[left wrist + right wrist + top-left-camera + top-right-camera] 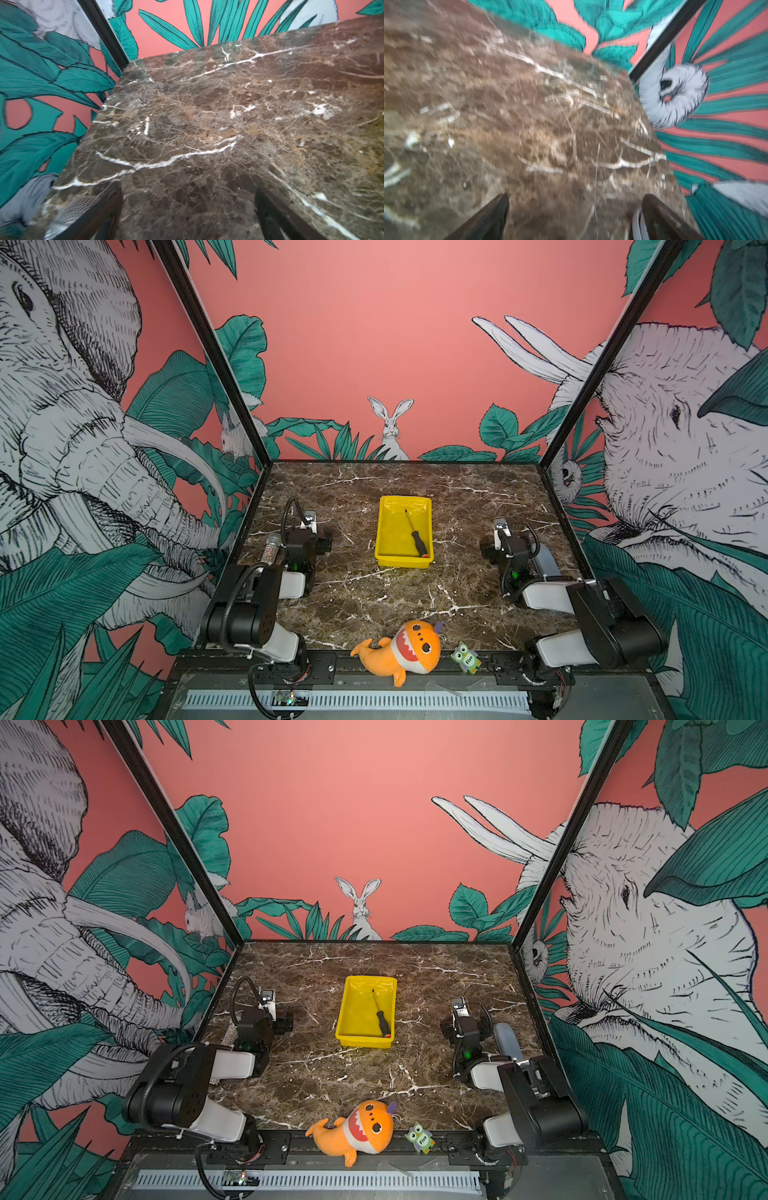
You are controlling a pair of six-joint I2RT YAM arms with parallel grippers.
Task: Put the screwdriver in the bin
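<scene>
- The screwdriver [414, 534] is lying flat inside the bin [401, 562], running on a diagonal. Its thin shaft is pointing toward the far wall, and its orange end cap is sitting in the near right-hand corner, seemingly touching the wall there.
- Nothing is gripping it. It is resting on the bin's floor under its own weight, and since the task asks only for that, I judge the placing is already looking done.
- The left end effector [187, 218] is standing released, its dark fingers [104, 214] spread, with only bare bench [207, 124] showing between them.
- The right end effector [571, 218] is likewise gaping wide and carrying nothing (its wrist view is blurred, but the empty gap between the fingers is plain enough).
- Both arms are sitting folded low at opposite sides of the bench, well apart from the bin. This is probably keeping them clear, so that neither is nudging the tray or the tool inside it.
- An orange plush shark [409, 649] and a small owl figure [466, 657] are lying at the near edge, and a glittery cylinder [273, 549] is standing just beside the left arm. None of these is bearing on the task.
</scene>
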